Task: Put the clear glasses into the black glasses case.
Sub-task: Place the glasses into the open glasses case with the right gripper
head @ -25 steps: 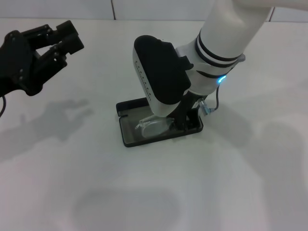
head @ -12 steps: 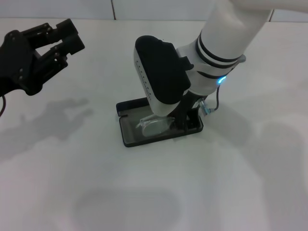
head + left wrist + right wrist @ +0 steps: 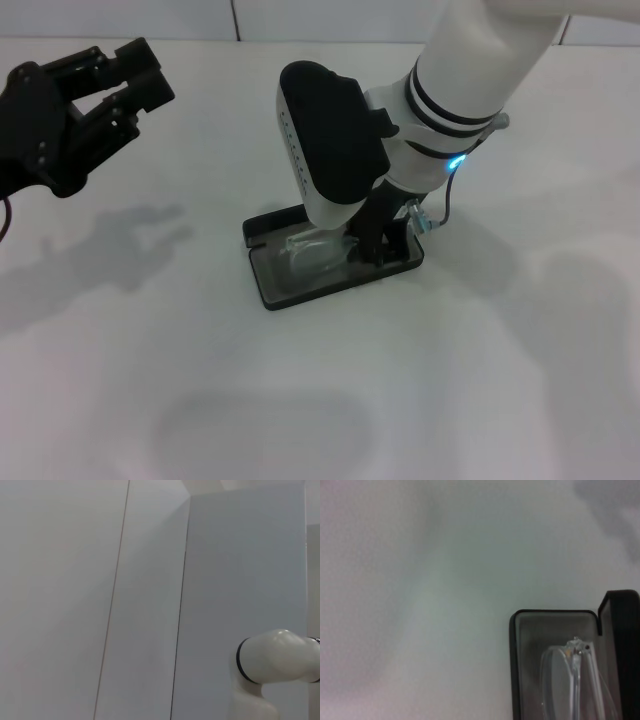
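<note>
The black glasses case (image 3: 272,291) lies open on the white table in the middle of the head view, its lid (image 3: 268,222) standing up at its far side. The clear glasses (image 3: 313,256) rest folded on the grey lining. My right gripper (image 3: 380,245) reaches down into the right end of the case, right beside the glasses. The right wrist view looks down on the case's rim (image 3: 512,670), its lid (image 3: 625,645) and the glasses (image 3: 560,680) inside. My left gripper (image 3: 125,80) hovers open at the far left, well away from the case.
White tabletop (image 3: 300,400) lies all around the case, crossed by arm shadows. The left wrist view points at pale wall panels and a white arm segment (image 3: 272,665).
My right gripper has shifted slightly left inside the case, and the case has turned a little with it. The glasses lie deeper in the case. The left arm has not moved.
</note>
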Controlling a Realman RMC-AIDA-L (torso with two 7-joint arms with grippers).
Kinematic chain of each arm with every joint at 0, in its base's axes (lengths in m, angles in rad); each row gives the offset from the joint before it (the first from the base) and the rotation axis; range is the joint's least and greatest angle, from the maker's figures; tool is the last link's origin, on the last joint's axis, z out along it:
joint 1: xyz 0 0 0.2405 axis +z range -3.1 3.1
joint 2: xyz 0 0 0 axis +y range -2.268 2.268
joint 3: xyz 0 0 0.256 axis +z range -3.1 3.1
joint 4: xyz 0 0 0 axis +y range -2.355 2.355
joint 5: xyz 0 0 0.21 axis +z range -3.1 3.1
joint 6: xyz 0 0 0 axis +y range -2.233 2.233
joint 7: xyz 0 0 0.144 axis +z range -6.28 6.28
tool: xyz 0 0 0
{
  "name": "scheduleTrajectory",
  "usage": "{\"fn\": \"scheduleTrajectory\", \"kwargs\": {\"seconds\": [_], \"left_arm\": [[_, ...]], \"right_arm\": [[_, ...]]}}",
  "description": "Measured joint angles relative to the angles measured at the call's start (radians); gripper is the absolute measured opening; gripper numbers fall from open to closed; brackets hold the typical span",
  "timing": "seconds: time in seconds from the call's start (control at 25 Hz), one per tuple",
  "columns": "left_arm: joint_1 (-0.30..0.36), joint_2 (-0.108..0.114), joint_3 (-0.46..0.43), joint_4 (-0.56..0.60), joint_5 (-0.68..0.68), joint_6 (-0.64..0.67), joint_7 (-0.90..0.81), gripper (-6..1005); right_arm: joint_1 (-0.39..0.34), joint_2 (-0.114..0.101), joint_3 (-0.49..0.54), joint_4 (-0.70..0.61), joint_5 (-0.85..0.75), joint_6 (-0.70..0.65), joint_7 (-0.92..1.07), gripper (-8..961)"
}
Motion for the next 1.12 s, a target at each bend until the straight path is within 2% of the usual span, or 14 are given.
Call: {"fn": "scheduleTrajectory", "kwargs": {"seconds": [0.4, 1.12], "left_arm": [[0.0, -0.001, 0.0, 0.0, 0.002, 0.0, 0.0, 315], [0.0, 0.0, 0.0, 0.0, 0.001, 0.0, 0.0, 316]], "right_arm": [[0.003, 0.0, -0.004, 0.003, 0.002, -0.01, 0.005, 111], [0.017, 0.0, -0.005, 0.0, -0.019, -0.049, 0.025, 176]]}}
